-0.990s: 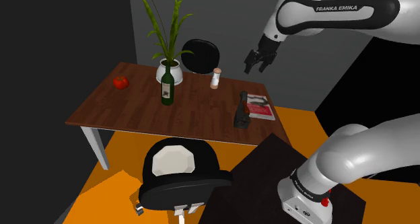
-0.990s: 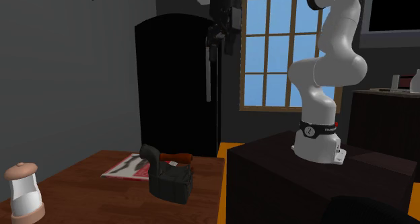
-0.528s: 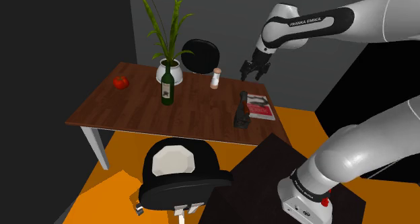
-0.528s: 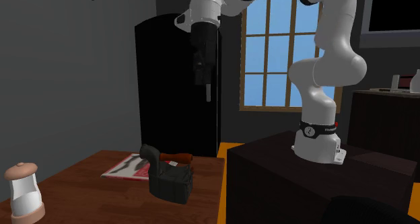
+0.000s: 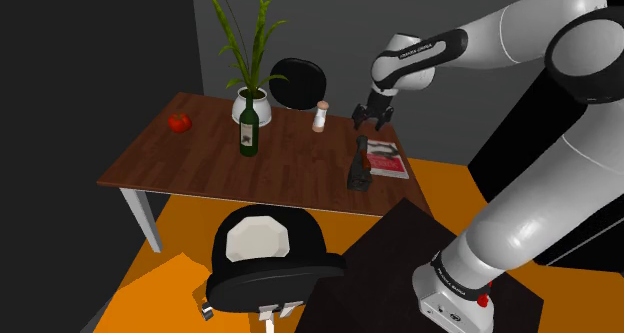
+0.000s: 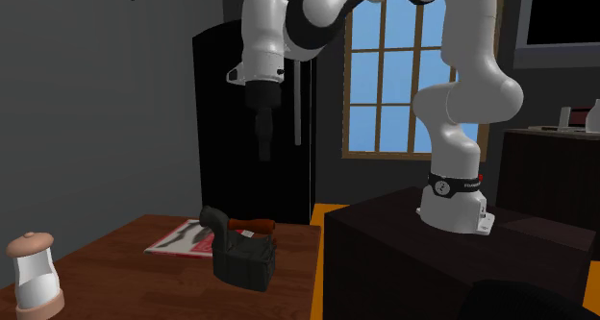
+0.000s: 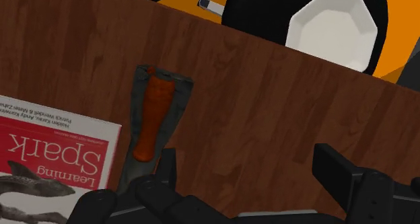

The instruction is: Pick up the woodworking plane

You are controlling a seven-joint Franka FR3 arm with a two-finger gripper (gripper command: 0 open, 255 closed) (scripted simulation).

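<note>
Franka arm arches high, wrist bent down

The white arm [image 5: 505,29] loops up and over, elbow raised; its black gripper [image 5: 372,117] hangs pointing nearly straight down, the two fingers [image 7: 166,169] spread wide apart, clasping nothing.

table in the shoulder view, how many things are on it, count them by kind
woodworking plane: 1
book: 1
shaker: 1
green wine bottle: 1
potted plant: 1
tomato: 1
total: 6
</note>
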